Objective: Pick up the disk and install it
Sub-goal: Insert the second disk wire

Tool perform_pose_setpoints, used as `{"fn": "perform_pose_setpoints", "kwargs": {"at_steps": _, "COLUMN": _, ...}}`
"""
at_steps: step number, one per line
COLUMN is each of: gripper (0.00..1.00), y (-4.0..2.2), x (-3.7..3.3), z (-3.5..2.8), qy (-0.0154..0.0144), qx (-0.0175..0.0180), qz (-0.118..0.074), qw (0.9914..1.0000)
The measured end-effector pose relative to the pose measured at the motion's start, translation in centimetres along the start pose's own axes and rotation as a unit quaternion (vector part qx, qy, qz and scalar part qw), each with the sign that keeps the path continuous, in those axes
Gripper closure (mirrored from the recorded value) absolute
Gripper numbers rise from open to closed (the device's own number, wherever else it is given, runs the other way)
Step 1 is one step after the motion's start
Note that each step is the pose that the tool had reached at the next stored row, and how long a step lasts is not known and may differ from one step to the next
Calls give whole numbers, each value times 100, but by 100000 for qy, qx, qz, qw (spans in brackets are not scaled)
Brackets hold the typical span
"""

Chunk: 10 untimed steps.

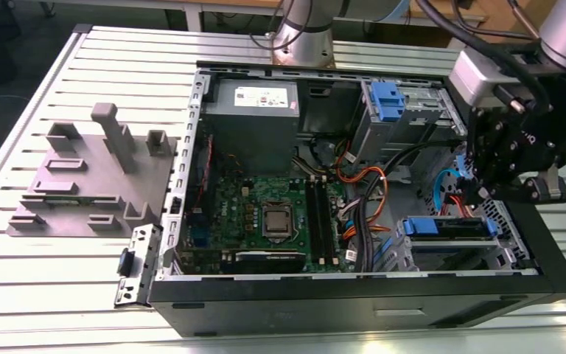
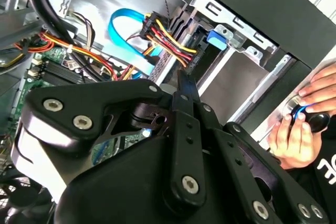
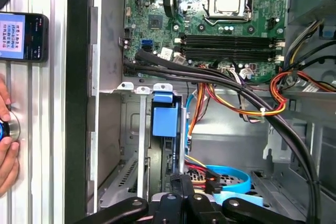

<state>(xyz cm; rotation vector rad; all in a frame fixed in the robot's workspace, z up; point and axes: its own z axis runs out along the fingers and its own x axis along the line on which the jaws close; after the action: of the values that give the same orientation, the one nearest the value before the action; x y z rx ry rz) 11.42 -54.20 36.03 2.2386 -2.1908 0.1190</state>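
- We see an open computer case [image 1: 362, 295] lying on a slatted metal table [image 1: 27, 280], with its motherboard [image 1: 263, 214] facing up.
- In the exterior view the gripper [image 1: 504, 193] hangs over the case's drive bays, on the exterior view's right, just above the lower bay.
- The disk [image 1: 447, 227] sits in that lower bay, its blue carrier handle showing at the bay's mouth; in the first wrist view the same blue handle [image 3: 164, 119] stands straight ahead of the gripper [image 3: 181, 182], inside the metal cage.
- The black fingers [image 2: 185, 90] look drawn close together, tips nearly meeting, in both wrist views, and nothing is held between them.
- We cannot tell whether the fingertips touch the disk or hover just short of it.
- A second blue bracket [image 1: 388, 99] sits in the upper bay, well apart from the gripper.
- A grey power-supply box [image 1: 256, 118] fills the far corner of the case.
- Orange, red and yellow cables [image 3: 247, 103] and a light blue data cable [image 2: 123, 30] run between the bays and the motherboard.
- A grey fixture block [image 1: 86, 184] stands on the table, on the exterior view's left.
- A person's hand [image 2: 304, 124] rests on a round knob beside the case, and a phone [image 3: 23, 36] lies on the table nearby.
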Motion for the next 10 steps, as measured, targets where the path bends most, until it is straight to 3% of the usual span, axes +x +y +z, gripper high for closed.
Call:
{"fn": "perform_pose_setpoints", "kwargs": {"at_steps": 5, "gripper": 89, "y": -5, "x": -58, "z": -69, "qy": 1, "qx": -287, "qz": -19, "qw": 100000}}
{"fn": "perform_pose_setpoints", "kwargs": {"at_steps": 10, "gripper": 89, "y": -7, "x": -157, "z": -103, "qy": -10, "qx": -1076, "qz": -57, "qw": 99994}}
